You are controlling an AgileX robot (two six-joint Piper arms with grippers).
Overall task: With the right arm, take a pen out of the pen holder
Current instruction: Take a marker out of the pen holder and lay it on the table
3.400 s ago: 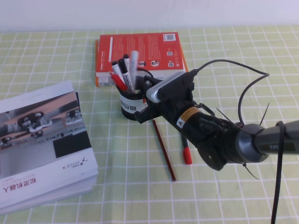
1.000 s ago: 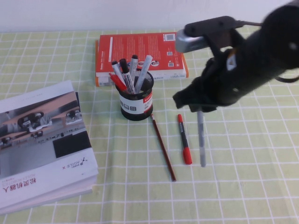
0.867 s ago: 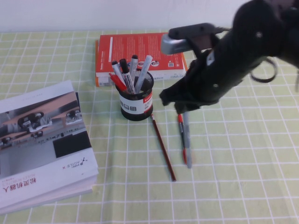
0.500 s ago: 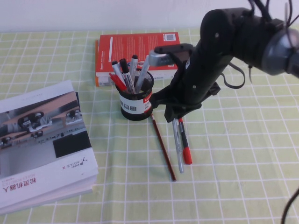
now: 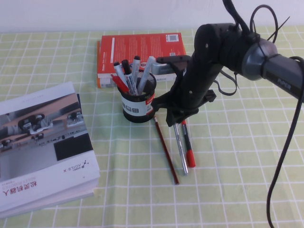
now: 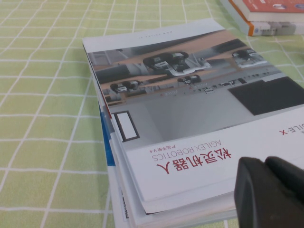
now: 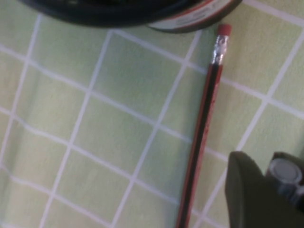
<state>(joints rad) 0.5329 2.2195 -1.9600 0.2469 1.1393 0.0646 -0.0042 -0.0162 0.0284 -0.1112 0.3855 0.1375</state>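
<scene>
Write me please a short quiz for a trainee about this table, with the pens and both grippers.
1. True or false: the right gripper is shut on a grey pen, outside the pen holder.
2. Fill in the missing word: in the high view, the grey pen shows between the pencil and the ___ pen.
3. Where is the left gripper?
A. over the pencil
B. on the near side of the stack of booklets
C. over the red pen

Key: 1 true; 2 red; 3 B.
</scene>
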